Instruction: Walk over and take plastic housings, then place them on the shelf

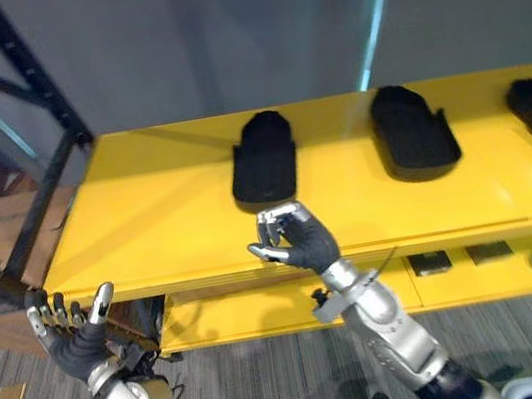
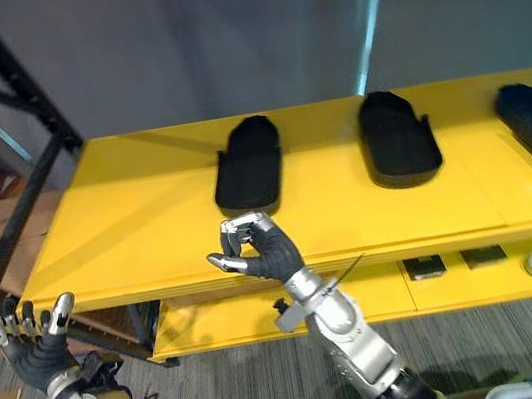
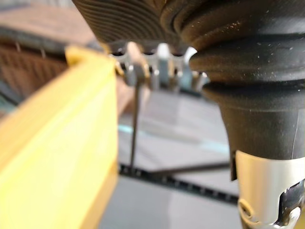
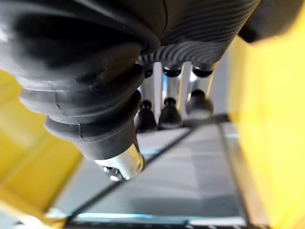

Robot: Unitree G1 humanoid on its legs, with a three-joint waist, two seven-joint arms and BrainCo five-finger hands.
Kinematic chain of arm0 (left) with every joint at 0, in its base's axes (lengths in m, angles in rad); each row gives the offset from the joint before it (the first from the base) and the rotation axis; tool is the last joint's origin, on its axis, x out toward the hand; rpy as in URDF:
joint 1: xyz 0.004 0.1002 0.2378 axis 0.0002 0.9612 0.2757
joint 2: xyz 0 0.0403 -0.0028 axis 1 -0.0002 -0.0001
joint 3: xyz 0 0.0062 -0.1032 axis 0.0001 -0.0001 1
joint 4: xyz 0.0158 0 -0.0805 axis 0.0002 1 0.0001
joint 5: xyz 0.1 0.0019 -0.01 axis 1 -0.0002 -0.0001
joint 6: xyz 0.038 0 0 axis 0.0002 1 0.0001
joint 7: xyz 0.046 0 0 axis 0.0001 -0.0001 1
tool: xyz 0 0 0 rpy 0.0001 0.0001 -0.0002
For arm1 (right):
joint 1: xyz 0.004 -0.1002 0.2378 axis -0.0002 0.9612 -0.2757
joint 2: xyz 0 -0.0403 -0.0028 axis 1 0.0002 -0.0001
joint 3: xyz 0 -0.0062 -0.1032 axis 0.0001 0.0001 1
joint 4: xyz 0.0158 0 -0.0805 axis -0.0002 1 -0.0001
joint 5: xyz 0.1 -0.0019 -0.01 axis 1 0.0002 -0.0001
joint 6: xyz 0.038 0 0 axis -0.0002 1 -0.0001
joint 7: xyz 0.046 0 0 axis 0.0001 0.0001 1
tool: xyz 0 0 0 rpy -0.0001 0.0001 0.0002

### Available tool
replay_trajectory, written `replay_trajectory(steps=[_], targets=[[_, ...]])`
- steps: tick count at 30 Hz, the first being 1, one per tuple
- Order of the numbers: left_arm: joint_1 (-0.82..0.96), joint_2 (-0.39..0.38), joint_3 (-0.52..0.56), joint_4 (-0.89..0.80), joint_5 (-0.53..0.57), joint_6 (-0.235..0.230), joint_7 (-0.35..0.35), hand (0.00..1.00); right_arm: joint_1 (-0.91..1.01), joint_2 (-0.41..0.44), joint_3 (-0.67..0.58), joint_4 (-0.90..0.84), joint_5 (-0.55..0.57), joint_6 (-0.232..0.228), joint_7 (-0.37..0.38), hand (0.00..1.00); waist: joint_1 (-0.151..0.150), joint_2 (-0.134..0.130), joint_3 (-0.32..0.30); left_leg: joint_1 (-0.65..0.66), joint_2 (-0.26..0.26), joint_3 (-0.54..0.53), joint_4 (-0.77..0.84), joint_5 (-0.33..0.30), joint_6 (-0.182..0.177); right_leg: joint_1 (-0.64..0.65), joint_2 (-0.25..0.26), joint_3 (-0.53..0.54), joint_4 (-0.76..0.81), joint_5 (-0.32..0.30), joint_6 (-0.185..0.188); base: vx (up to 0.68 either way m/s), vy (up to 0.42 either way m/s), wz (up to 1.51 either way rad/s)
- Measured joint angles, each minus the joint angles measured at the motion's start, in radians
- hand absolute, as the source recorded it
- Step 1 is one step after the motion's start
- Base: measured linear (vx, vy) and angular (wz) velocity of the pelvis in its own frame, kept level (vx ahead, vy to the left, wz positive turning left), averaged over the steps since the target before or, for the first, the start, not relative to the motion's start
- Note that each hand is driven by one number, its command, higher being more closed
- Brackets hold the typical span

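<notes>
Now the right hand [image 1: 293,241] has its fingers curled on nothing. The nearest housing [image 1: 263,156] lies on the shelf [image 1: 149,228] just past them, pointing away — left hand [image 1: 75,336] loose, farther off.

1. My two head eyes sit side by side, up high, and look down at the yellow shelf [image 1: 149,228] from a little way back.
2. Both eyes share the same things: the black housings [image 1: 262,157] at 12 o'clock, my left hand [image 1: 72,347] at 7 o'clock, my right hand [image 1: 304,244] in the middle.
3. My left wrist camera looks along my fingers [image 3: 163,55] from very close, with the shelf edge beside them.
4. My right wrist camera does the same along its own fingers [image 4: 171,90], with yellow on both sides.
</notes>
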Motion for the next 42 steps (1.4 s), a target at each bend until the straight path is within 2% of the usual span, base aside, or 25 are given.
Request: replay_trajectory(steps=[1, 4, 8, 12, 16, 19, 25, 31, 42], targets=[[0.009, -0.002, -0.011, -0.009, -0.018, -0.024, -0.033, 0.0, -0.015, 0.021, 0.004, 0.041, -0.014, -0.001, -0.041, 1.0, 0.01, -0.001, 0.0, -0.009, 0.0, -0.008, 0.001, 0.002, 0.0, 0.0, 0.0, -0.014, 0.0, -0.002, -0.001, 0.0, 0.0, 0.2], [0.011, -0.001, -0.036, -0.027, -0.022, -0.053, -0.105, 0.0, -0.07, 0.05, -0.008, 0.144, -0.054, -0.014, -0.131, 1.0, 0.027, -0.002, 0.005, -0.017, -0.003, -0.029, 0.0, 0.009, -0.006, 0.003, 0.0, -0.036, 0.0, -0.004, -0.005, 0.01, 0.003, 0.18], [0.008, 0.0, -0.091, -0.028, -0.028, -0.056, -0.179, 0.0, -0.136, 0.068, -0.051, 0.204, -0.079, -0.025, -0.189, 1.0, 0.028, -0.008, 0.02, -0.024, -0.004, -0.049, 0.004, 0.011, -0.006, 0.012, 0.002, -0.055, 0.0, -0.004, -0.004, 0.03, 0.006, 0.17], [-0.006, 0.001, -0.12, -0.027, -0.037, -0.055, -0.211, 0.0, -0.167, 0.075, -0.081, 0.231, -0.086, -0.024, -0.23, 1.0, 0.029, -0.013, 0.046, -0.026, -0.005, -0.05, 0.008, 0.01, -0.007, 0.012, 0.002, -0.056, 0.001, -0.004, -0.005, 0.01, 0.004, 0.01], [-0.027, 0.001, -0.135, -0.026, -0.037, -0.055, -0.225, 0.0, -0.174, 0.089, -0.124, 0.315, -0.128, -0.021, -0.32, 1.0, 0.03, -0.008, 0.074, -0.026, -0.005, -0.051, 0.008, 0.01, -0.007, 0.012, 0.002, -0.056, 0.004, -0.006, -0.008, 0.0, 0.0, 0.0], [-0.031, 0.005, -0.143, -0.026, -0.049, -0.055, -0.225, 0.0, -0.176, 0.088, -0.186, 0.369, -0.128, -0.021, -0.361, 1.0, 0.03, -0.005, 0.096, -0.027, -0.005, -0.05, 0.01, 0.009, -0.007, 0.009, 0.001, -0.055, 0.009, -0.007, -0.01, 0.0, 0.0, 0.0], [-0.029, 0.009, -0.153, -0.016, -0.075, -0.055, -0.226, 0.0, -0.181, 0.084, -0.241, 0.384, -0.132, -0.026, -0.355, 1.0, 0.029, -0.005, 0.115, -0.029, -0.002, -0.043, 0.009, 0.01, -0.007, -0.003, 0.001, -0.05, 0.016, -0.008, -0.011, 0.0, 0.008, -0.03], [-0.033, 0.009, -0.155, -0.016, -0.076, -0.056, -0.227, 0.0, -0.202, 0.083, -0.243, 0.401, -0.195, -0.025, -0.381, 1.0, 0.028, -0.002, 0.133, -0.028, -0.001, -0.039, 0.011, 0.01, -0.007, -0.004, 0.0, -0.048, 0.02, -0.009, -0.011, 0.0, 0.0, 0.0], [-0.048, 0.008, -0.167, -0.002, -0.106, -0.056, -0.227, 0.0, -0.347, 0.077, -0.342, 0.536, -0.246, -0.073, -0.423, 1.0, 0.031, 0.015, 0.189, -0.029, 0.0, -0.042, 0.014, 0.012, -0.006, -0.005, -0.001, -0.052, 0.029, -0.01, -0.013, -0.01, 0.004, 0.0]])
